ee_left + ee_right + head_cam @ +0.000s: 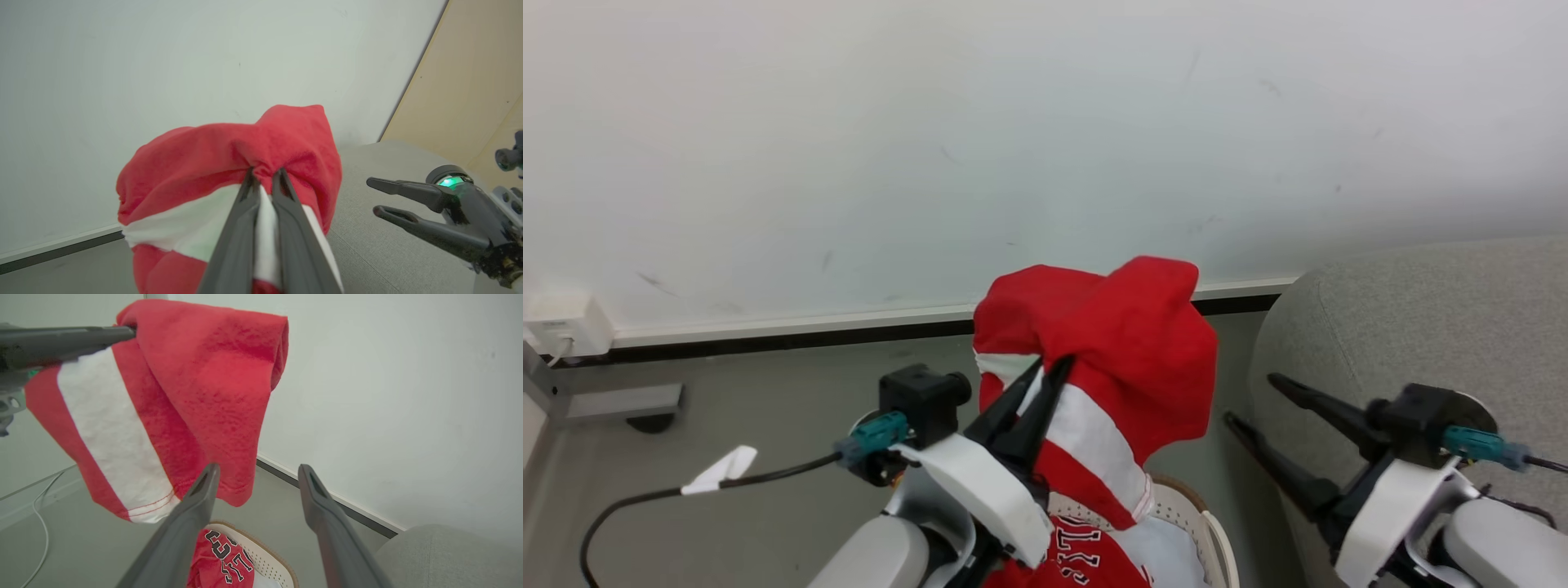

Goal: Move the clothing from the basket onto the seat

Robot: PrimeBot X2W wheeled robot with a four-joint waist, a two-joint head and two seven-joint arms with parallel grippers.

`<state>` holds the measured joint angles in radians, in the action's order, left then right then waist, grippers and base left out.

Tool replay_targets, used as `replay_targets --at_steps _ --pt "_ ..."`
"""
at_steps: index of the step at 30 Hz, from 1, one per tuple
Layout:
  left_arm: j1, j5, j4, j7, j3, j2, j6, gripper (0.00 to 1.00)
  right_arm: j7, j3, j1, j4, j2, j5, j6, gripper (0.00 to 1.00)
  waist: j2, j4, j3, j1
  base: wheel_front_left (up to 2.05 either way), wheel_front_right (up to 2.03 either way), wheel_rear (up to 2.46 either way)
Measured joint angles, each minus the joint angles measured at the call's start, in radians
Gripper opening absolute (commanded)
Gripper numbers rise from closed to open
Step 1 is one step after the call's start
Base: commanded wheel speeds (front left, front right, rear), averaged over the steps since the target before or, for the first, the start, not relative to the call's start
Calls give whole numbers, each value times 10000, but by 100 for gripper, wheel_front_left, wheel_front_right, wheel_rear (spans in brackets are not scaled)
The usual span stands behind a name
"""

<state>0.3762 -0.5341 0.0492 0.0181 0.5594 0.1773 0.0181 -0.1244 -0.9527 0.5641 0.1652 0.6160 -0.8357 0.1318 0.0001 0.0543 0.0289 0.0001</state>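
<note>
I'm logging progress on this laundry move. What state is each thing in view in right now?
left claw: shut on the striped red garment.
right claw: open, holding nothing.
striped red garment: lifted, hanging above the basket.
lettered red garment: lying crumpled in the basket.
basket: on the floor, clothing inside.
seat: striped garment not yet laid on it.
</note>
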Motion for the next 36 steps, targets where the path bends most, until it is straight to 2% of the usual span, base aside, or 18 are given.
replay_targets --at_steps 9,14,16,17,24,26,28,29,30,36 --pt "9 -159 10 276 483 -224 -265 0 -194 -2293 1673 1379 -965 -1210 0 100 0 -131 98 0 0 0 0" --pt "50 -301 54 382 663 -389 -353 0 -757 -2876 2241 2004 -1774 -1908 0 100 0 -217 150 0 0 0 0" --pt "68 -311 105 389 671 -412 -351 0 -915 -3028 2340 2102 -1992 -2155 0 12 0 -276 168 0 0 0 0" --pt "82 -311 138 385 673 -420 -351 0 -986 -3087 2374 2121 -2044 -2167 0 0 0 -306 172 0 0 0 0" --pt "126 -303 451 249 612 -391 -240 0 -1323 -3248 2510 2253 -2050 -2274 0 0 0 -447 155 0 0 0 0" --pt "146 -288 554 148 562 -385 -169 30 -1338 -3252 2543 2378 -2044 -2211 0 0 0 -448 149 0 0 0 0" --pt "165 -261 663 58 552 -385 -146 45 -1369 -3262 2549 2497 -2046 -2171 0 0 0 -439 150 0 0 0 0" --pt "169 -228 713 15 545 -385 -92 84 -1369 -3202 2550 2516 -2050 -2113 0 0 0 -430 148 0 0 0 0" --pt "174 -188 765 -56 527 -380 -50 100 -1371 -3085 2554 2514 -2063 -2090 0 0 0 -419 146 0 0 0 0" --pt "277 71 1133 -359 468 -357 182 100 -1381 -2322 2509 2481 -2104 -1509 0 0 0 -378 133 0 0 0 0"
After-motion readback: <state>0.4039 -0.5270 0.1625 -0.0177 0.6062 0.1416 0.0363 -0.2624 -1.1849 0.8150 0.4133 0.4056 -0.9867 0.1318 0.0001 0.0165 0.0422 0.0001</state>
